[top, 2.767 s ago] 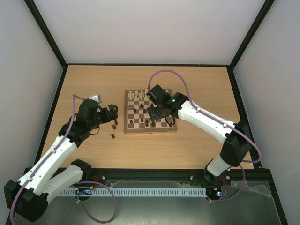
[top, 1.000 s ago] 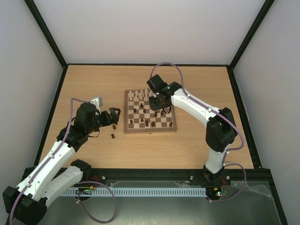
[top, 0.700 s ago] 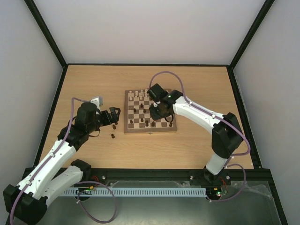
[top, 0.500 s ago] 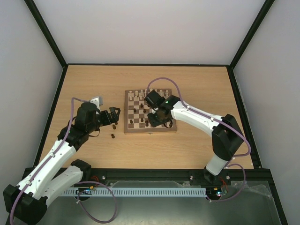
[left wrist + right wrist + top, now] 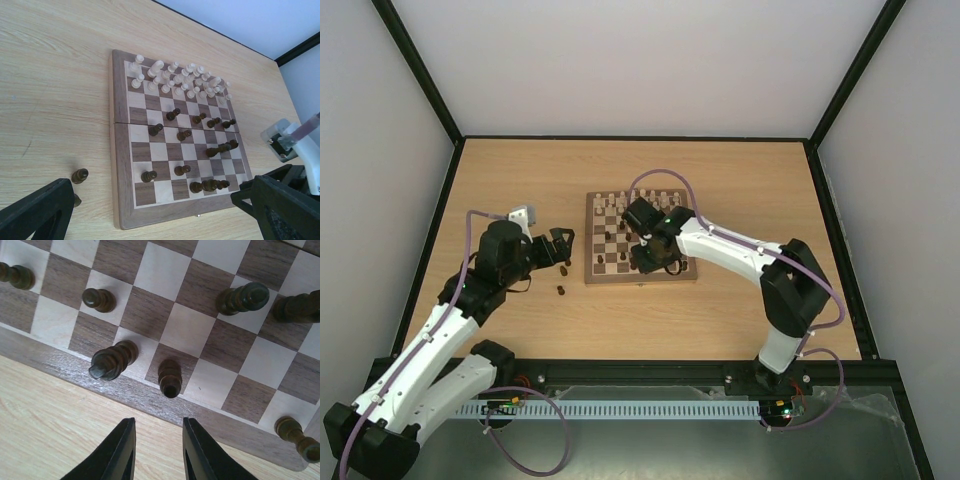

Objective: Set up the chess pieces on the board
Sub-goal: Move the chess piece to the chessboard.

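Note:
The board (image 5: 640, 240) lies mid-table, and also shows in the left wrist view (image 5: 122, 150) and the right wrist view (image 5: 165, 335). Pale chess pieces (image 5: 175, 75) crowd its far rows. Dark chess pieces (image 5: 210, 186) stand scattered over the near half. My right gripper (image 5: 650, 257) hangs over the board's near edge. In the right wrist view it (image 5: 158, 422) is open and empty, with a dark piece (image 5: 170, 377) just beyond the gap. My left gripper (image 5: 561, 247) is left of the board, open wide and empty (image 5: 155, 220).
Three dark pieces (image 5: 566, 267) (image 5: 560, 291) stand on the bare table left of the board, close to my left gripper; two also show in the left wrist view (image 5: 79, 175). Another dark piece (image 5: 112, 360) stands left of the one by my right gripper.
My right gripper has moved down over the board and slightly toward its near edge. The left arm has barely moved.

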{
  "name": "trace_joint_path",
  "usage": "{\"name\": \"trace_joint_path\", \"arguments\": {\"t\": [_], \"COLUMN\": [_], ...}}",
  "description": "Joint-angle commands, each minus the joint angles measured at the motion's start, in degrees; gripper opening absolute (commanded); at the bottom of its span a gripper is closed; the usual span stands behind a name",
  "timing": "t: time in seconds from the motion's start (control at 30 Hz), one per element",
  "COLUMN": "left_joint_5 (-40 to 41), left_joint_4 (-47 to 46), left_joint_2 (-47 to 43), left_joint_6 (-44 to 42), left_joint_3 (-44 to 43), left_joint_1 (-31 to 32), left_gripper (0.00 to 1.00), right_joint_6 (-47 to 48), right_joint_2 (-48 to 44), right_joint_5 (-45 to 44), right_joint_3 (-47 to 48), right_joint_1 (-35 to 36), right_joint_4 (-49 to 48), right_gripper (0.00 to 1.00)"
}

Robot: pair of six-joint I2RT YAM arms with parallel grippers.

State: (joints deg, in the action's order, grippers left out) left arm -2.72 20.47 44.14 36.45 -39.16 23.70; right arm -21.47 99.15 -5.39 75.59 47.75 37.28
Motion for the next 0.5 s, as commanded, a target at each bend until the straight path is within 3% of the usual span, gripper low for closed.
{"name": "trace_joint_path", "arguments": {"t": [0.0,0.47], "left_joint_5": [0.5,0.5], "left_joint_4": [-0.3,0.1], "left_joint_2": [-0.7,-1.1], "left_joint_6": [-0.4,-0.6], "left_joint_3": [0.8,1.0], "left_joint_1": [-0.3,-0.3], "left_gripper": [0.99,0.99], "right_joint_6": [-0.6,-0.6], "right_joint_2": [2.1,5.9], "right_joint_5": [-1.2,-2.6], "right_joint_3": [1.6,3.4], "right_joint_1": [0.2,-0.1], "right_joint_4": [0.8,-0.9], "right_gripper": [0.27,0.27]}}
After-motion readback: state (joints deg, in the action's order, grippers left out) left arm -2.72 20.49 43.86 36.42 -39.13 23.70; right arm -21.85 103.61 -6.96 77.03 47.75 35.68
